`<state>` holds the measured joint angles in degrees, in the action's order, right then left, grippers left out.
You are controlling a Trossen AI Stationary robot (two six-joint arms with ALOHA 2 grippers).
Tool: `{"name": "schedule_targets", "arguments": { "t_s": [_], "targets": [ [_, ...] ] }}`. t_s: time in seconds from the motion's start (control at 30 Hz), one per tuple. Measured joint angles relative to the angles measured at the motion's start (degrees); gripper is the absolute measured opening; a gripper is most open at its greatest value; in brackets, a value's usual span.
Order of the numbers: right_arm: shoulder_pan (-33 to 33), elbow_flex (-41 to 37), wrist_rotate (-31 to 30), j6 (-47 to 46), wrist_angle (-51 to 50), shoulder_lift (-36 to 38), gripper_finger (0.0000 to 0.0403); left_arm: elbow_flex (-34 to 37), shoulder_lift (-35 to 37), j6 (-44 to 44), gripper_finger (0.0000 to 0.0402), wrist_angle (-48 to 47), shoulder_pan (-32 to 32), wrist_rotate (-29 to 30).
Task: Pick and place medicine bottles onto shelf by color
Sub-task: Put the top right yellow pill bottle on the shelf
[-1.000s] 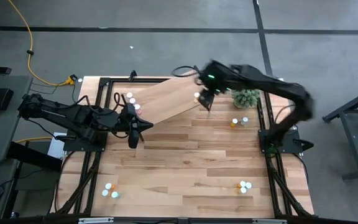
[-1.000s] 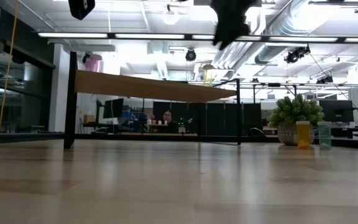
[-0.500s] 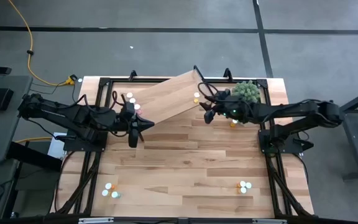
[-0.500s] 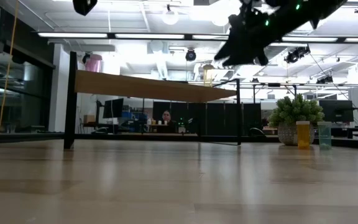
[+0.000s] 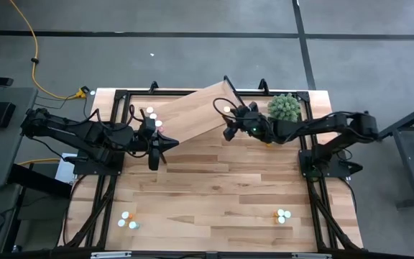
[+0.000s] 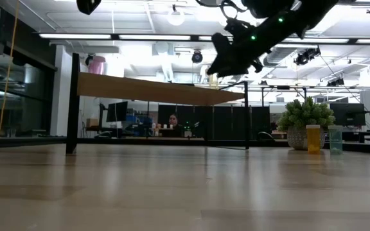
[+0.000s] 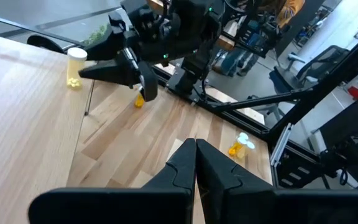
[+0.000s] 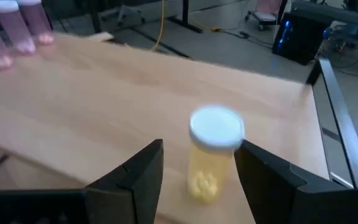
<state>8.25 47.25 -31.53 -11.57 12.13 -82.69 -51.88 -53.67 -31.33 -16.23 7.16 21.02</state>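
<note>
The yellow bottle [image 8: 214, 152] stands upright on the shelf [image 8: 104, 99], just beyond the right gripper's [image 8: 197, 165] spread-apart, empty jaws.

A pale, matt wood-plank worktop [image 5: 214, 187] with visible grain carries a shelf [image 5: 192, 115] of smooth light wood on thin black metal legs. On the shelf, a translucent yellow plastic bottle [image 8: 213, 155] wears a smooth white cap; pink translucent bottles [image 8: 17, 28] stand toward its ten o'clock. The right gripper [image 8: 197, 168] shows matt black plastic fingers; the left gripper [image 7: 196, 155] looks alike.
</note>
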Motion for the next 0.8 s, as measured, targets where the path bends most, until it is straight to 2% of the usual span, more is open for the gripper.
{"name": "schedule_targets", "arguments": {
  "t_s": [0.27, 0.43, 0.63, 0.8],
  "targets": [
    [0.6, 0.6, 0.1, -0.5, -0.8, -0.7, 0.0189, 0.0, 0.0, 0.0, 0.0000, 0.0, 0.0, 0.0],
    [3.0, 0.6, 0.6, -4.2, -0.7, -1.3, 0.0189, 0.0, 0.0, 0.0, 0.0000, 0.0, 0.0, -0.2],
    [5.0, 0.6, 8.6, -6.1, -0.3, -2.6, 0.0189, 0.0, 0.0, 0.0, 0.0000, 0.0, 0.0, -2.1],
    [5.0, 0.6, 9.0, -4.5, 0.1, -2.5, 0.0189, 0.0, 0.0, 0.0, 0.0000, 0.1, 0.0, -2.4]
  ]
}}
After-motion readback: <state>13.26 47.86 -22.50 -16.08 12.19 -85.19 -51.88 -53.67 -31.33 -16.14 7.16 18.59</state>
